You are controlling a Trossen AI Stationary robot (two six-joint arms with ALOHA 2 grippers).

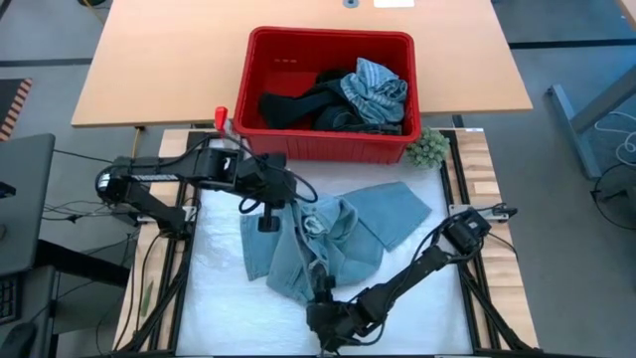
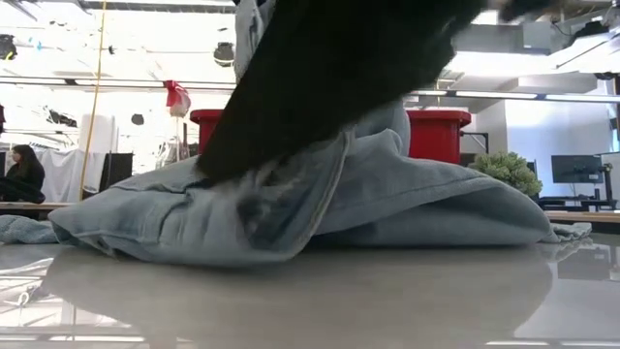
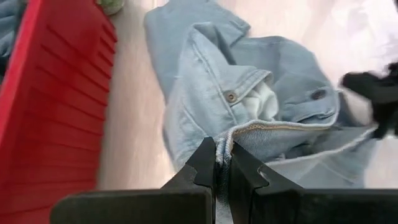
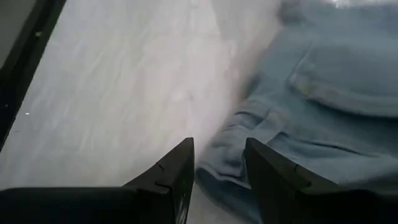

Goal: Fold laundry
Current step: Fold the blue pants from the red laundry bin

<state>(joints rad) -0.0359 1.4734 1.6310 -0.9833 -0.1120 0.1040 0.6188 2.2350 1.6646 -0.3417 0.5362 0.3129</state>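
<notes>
While our left gripper (image 3: 222, 169) pinches the light blue jeans (image 1: 328, 239), our half-open right gripper (image 4: 219, 163) straddles their edge; no writing reads.

From above, you get even, soft light with faint shadows under the arms. At table height, you face strong backlight: the ceiling lights (image 2: 542, 92) and the bright room at the upper left of the frame wash out, and the glossy table top (image 2: 310, 301) mirrors that glare along the bottom. A dark arm (image 2: 329, 68) at top centre is close and blurred. In the right wrist picture, you see the light blue garment (image 4: 323, 93) soft and out of focus; the left wrist picture stays sharper.
</notes>
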